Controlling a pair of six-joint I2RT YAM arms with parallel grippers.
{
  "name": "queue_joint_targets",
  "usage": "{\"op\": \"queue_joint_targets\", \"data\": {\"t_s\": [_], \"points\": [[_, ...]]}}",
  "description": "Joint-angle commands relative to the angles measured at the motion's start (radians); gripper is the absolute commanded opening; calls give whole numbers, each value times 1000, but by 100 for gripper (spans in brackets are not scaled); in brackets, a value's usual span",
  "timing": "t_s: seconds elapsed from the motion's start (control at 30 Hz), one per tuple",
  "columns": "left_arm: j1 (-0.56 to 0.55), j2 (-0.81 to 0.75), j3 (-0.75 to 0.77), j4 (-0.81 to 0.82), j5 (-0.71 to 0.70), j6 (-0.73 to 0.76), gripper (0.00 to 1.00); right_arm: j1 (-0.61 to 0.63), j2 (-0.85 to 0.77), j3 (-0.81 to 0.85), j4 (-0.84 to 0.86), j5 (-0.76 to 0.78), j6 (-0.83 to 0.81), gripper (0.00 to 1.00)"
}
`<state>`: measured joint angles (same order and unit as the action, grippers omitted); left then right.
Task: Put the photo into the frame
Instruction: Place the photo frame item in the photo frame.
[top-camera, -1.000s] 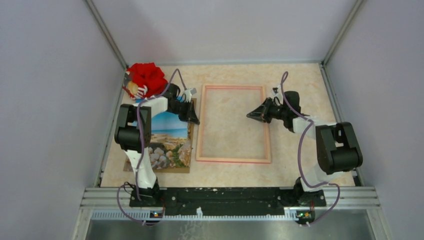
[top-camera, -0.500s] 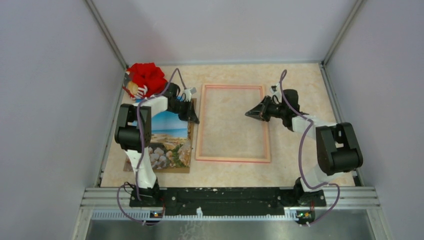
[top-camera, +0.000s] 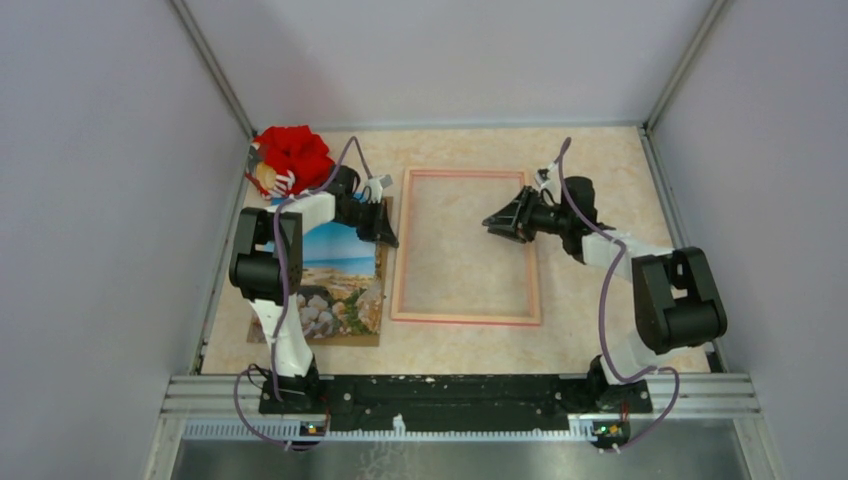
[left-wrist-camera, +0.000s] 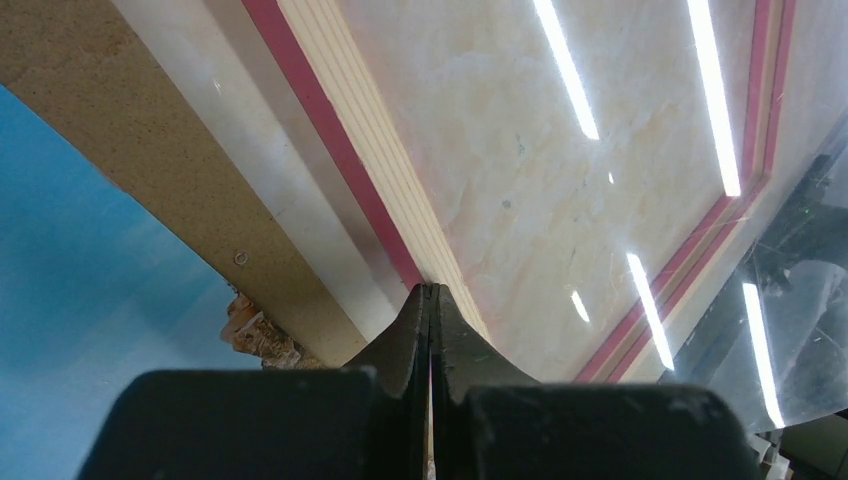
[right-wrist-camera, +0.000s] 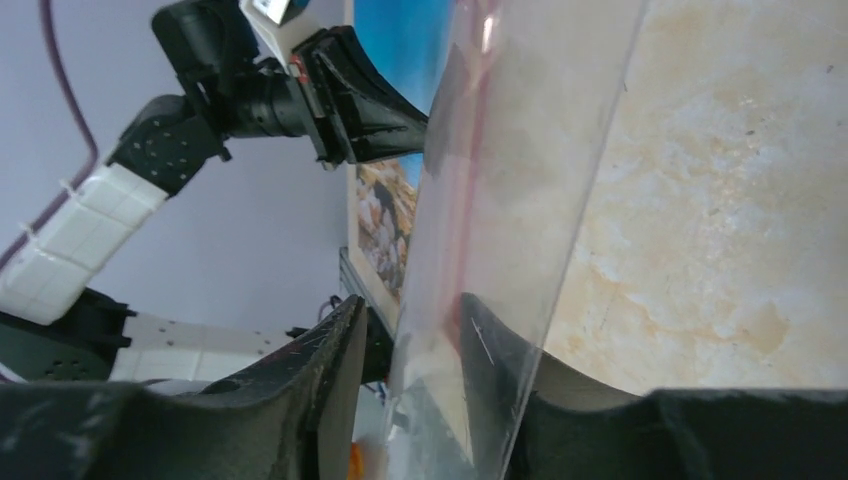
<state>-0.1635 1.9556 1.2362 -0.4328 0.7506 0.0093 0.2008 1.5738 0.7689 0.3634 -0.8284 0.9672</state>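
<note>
Since a second ago the right claw (top-camera: 488, 222) has shifted left and a little farther away, from just over the frame's right rail to inside the opening. The left arm, the photo and the frame have stayed where they were.

The overhead view shows the layout. The frame (top-camera: 466, 320) lies flat mid-counter (top-camera: 590, 160). The photo (top-camera: 340, 270) lies face up on a brown board (top-camera: 310, 340) just left of the frame, partly under the left arm. A red bundle (top-camera: 295, 152) sits in the far left corner.

Only the wrist views show a clear sheet (right-wrist-camera: 520, 150), which the overhead view does not pick up. It stands tilted between the right claw's fingers (right-wrist-camera: 340, 350), which sit apart on either side of it. They do not pinch it. In the left wrist view the sheet's edge (left-wrist-camera: 800, 290) shows at the right.

That view also shows the left claw (left-wrist-camera: 430, 295) with its fingers pressed together and nothing between them. Its tips are down at the frame's left rail (left-wrist-camera: 340, 150), beside the board (left-wrist-camera: 150, 170) and the photo's blue sky (left-wrist-camera: 60, 250).

Count: two arms, one photo, one frame, one board, one clear sheet, one red bundle.
</note>
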Motion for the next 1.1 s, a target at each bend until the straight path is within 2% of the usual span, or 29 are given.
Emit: {"op": "queue_joint_targets", "data": {"t_s": [0.0, 0.13, 0.27, 0.37, 0.47, 0.63, 1.07], "points": [[-16, 11, -6, 39, -24, 11, 0, 37, -11, 57, -134, 41, -116, 44], [-14, 2, -10, 40, -22, 11, 0, 37, 19, 98, -277, 86, -199, 54], [-13, -6, -20, 44, -22, 14, 0, 37, 6, 186, -500, 203, -339, 74], [-11, -5, -21, 44, -21, 15, 0, 37, -8, 255, -633, 307, -418, 82], [-9, -4, -20, 46, -15, 8, 0, 37, -1, 278, -688, 351, -447, 94], [-8, -7, -21, 49, -10, 4, 0, 37, 22, 260, -681, 356, -445, 97], [-8, -5, -26, 55, 1, -2, 0, 37, 43, 321, -790, 493, -503, 99]]}}
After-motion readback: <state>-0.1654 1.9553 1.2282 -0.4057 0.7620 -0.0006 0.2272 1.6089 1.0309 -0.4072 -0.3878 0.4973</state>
